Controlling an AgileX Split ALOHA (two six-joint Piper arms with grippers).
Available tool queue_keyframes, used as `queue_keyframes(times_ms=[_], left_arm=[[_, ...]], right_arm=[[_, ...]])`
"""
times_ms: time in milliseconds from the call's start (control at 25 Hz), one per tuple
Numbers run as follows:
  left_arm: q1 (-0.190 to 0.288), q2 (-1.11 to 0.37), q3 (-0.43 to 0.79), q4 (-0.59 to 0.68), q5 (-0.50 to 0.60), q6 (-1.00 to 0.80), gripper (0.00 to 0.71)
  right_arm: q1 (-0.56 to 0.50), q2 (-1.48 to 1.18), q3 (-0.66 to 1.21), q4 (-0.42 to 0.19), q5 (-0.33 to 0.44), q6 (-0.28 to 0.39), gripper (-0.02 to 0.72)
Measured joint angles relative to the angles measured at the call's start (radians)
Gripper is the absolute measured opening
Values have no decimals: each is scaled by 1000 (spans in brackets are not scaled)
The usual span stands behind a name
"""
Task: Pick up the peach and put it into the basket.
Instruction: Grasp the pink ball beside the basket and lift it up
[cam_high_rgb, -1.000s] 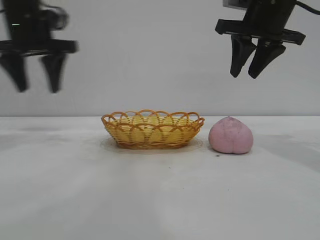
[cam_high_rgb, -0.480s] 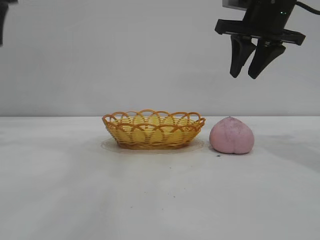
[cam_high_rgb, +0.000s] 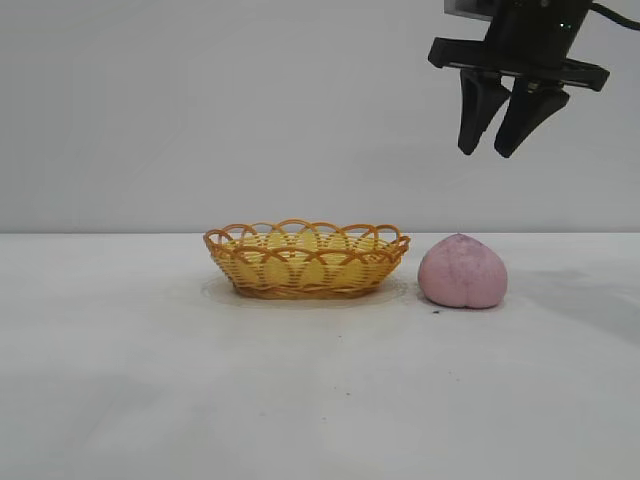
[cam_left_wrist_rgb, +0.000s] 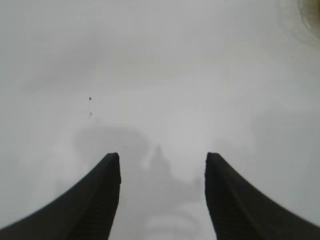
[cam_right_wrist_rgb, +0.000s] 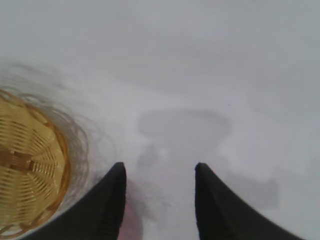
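The dull pink peach (cam_high_rgb: 462, 271) sits on the white table just right of the yellow-orange wicker basket (cam_high_rgb: 306, 259). My right gripper (cam_high_rgb: 496, 152) hangs open and empty high above the peach, slightly to its right. In the right wrist view the gripper (cam_right_wrist_rgb: 160, 167) is open over bare table, the basket (cam_right_wrist_rgb: 30, 165) lies to one side and a sliver of the peach (cam_right_wrist_rgb: 131, 222) shows by one finger. My left gripper (cam_left_wrist_rgb: 162, 157) is open over bare table in its wrist view and is out of the exterior view.
The white table (cam_high_rgb: 320, 400) stretches wide around both objects, with a plain grey wall behind. A blurred edge of the basket (cam_left_wrist_rgb: 311, 12) shows in a corner of the left wrist view.
The left gripper has moved up and left, out of the exterior view. The right gripper, the peach and the basket have stayed where they were.
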Motion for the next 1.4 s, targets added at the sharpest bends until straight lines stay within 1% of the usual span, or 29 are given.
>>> queue_keyframes(times_ms=[80,120,200,280,520,600,800,1120,1160,1200,1240,1280,1320,1360,1400], left_arm=[[0,-92,0,0,22,-3,382],[0,-118,-5,0,52,-8,382],[0,-149,-10,0,133,-10,382],[0,-154,-10,0,187,-10,382],[0,-155,13,0,178,-10,382],[0,-155,13,0,177,-10,382],[0,-155,13,0,175,-10,382],[0,-155,13,0,175,-10,382],[0,-155,13,0,175,-10,382],[0,-155,13,0,175,-10,382],[0,-155,13,0,175,-10,382],[0,-155,13,0,175,-10,382],[0,-155,13,0,175,-10,382],[0,-155,13,0,175,-10,382],[0,-155,13,0,175,-10,382]], right_arm=[[0,0,0,0,11,0,275],[0,0,0,0,15,0,275],[0,0,0,0,22,0,275],[0,0,0,2,22,0,275],[0,0,0,7,29,0,275],[0,0,0,8,42,0,275],[6,35,0,12,142,-5,275],[80,122,0,29,208,-28,275],[82,133,0,26,215,-28,174],[82,140,0,9,220,-26,104],[82,146,0,-9,222,-20,69],[82,146,0,-33,222,-2,43],[82,144,0,-65,216,17,0],[82,135,0,-90,202,30,0],[82,118,0,-101,189,36,0]])
